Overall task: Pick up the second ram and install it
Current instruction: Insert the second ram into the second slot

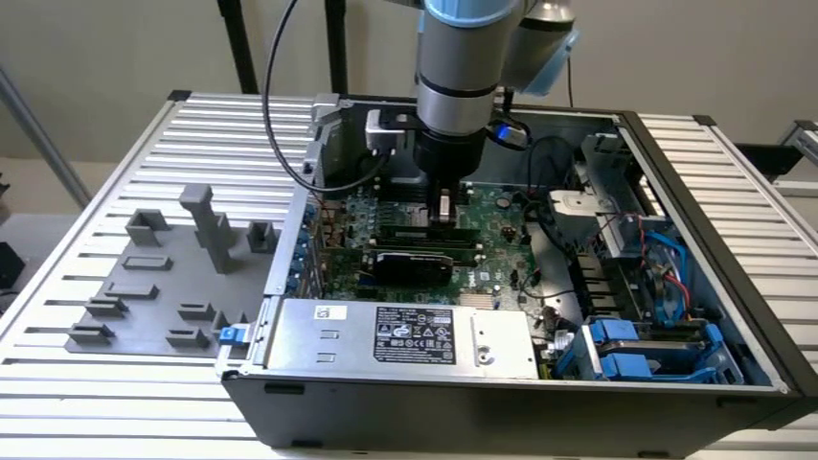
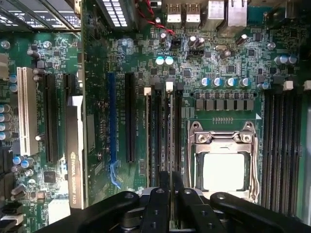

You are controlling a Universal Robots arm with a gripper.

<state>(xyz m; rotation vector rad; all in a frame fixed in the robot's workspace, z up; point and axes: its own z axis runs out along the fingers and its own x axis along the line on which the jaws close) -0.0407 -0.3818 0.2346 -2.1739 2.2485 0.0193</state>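
In the wrist view I look straight down at the second ram (image 2: pixel 170 136), seen edge-on as a thin pale line standing in a slot beside the CPU socket (image 2: pixel 223 167). My gripper (image 2: pixel 170 187) has its black fingers (image 2: pixel 158 204) pressed close on either side of the stick's near end, shut on it. In the exterior view the gripper (image 1: pixel 443 222) reaches down into the open computer case, low over the green motherboard (image 1: pixel 499 273). A second thin stick (image 2: pixel 148 141) stands edge-on in a neighbouring slot.
A black graphics card (image 1: pixel 409 259) lies just in front of the gripper. The power supply (image 1: pixel 397 335) fills the case front, with drive bays and cables (image 1: pixel 639 278) at the exterior view's right. A grey fixture (image 1: pixel 153 287) with upright blocks sits on the slatted table at the exterior view's left.
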